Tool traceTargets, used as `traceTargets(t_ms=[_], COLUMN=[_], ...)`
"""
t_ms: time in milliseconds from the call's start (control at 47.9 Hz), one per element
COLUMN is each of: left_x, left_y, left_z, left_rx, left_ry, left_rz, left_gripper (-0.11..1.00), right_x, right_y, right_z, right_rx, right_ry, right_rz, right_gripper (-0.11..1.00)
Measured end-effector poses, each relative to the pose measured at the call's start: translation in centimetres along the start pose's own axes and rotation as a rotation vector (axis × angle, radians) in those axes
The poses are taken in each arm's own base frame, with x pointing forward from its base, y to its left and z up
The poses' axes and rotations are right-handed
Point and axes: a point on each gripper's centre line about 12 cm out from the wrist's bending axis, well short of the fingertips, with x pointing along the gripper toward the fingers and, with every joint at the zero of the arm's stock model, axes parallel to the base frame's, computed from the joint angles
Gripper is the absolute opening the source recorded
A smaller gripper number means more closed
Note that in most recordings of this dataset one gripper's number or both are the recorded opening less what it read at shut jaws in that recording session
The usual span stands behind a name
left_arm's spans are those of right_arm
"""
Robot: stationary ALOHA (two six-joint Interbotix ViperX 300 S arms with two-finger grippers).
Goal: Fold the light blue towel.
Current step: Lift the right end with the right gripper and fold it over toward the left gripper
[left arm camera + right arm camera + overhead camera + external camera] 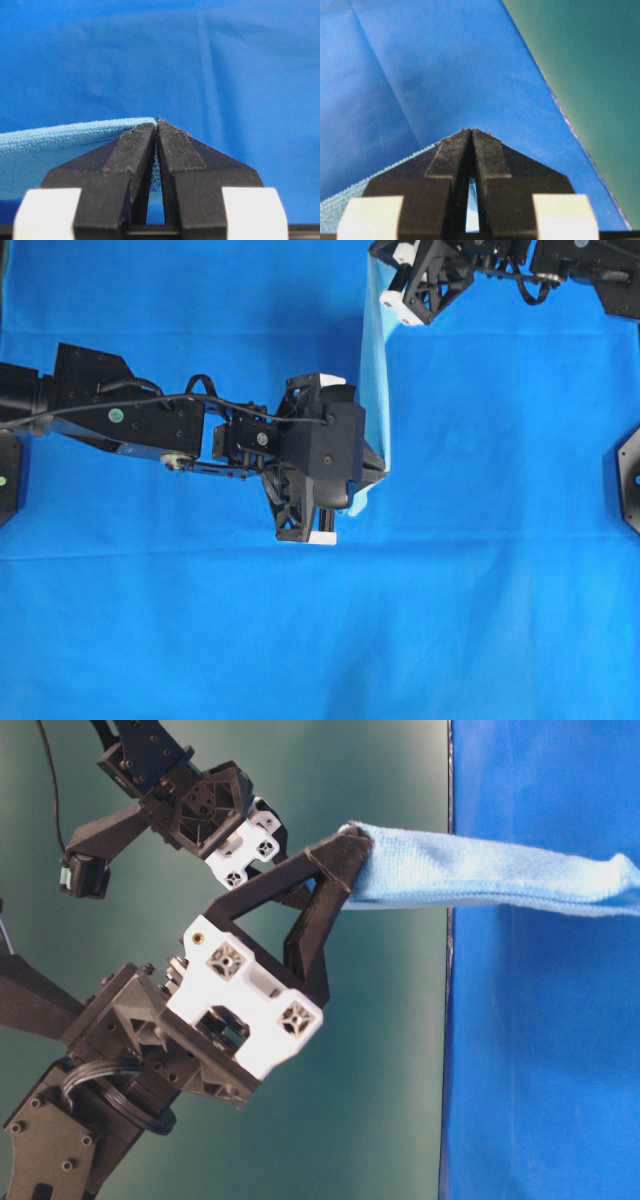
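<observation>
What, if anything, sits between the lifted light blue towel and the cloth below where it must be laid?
Nothing visible does. The light blue towel hangs stretched between the left tool and right tool, both shut on its edge. Below it lies only the bare royal-blue cloth.

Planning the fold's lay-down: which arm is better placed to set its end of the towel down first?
Probably left: the left gripper pinches the light blue towel over mid-cloth, while the right gripper holds its end at the far edge.

You're at lab robot bench: two black arms (pixel 120 415), table draped edge to edge in blue cloth (pixel 300 640), plain green backdrop (pixel 380 1100).
</observation>
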Motion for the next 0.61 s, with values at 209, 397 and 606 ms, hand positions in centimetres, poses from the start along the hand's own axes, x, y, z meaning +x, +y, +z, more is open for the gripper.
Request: traceTargets(t_ms=[209,397,606], left_x=[1.6,4.3,7.5], left_y=[0.0,0.2,0.4], left_z=[0.2,1.6,3.7], left_rx=[0.001,0.02,0.029], left_ry=[-0.037,-0.064,-0.11], left_rz=[0.005,0.008,0.014], left_gripper=[0.02,0.02,0.02], right_x=[0.0,-1.1,-3.8], right_y=[0.0,-0.1,-1.4], right_z=[-0.2,-2.0,-4.8], right_rx=[0.001,-0.003,0.015], right_ry=[0.005,0.033,0.048], right_rz=[0.001,-0.002,-0.026], right_gripper=[0.01,0.01,0.01])
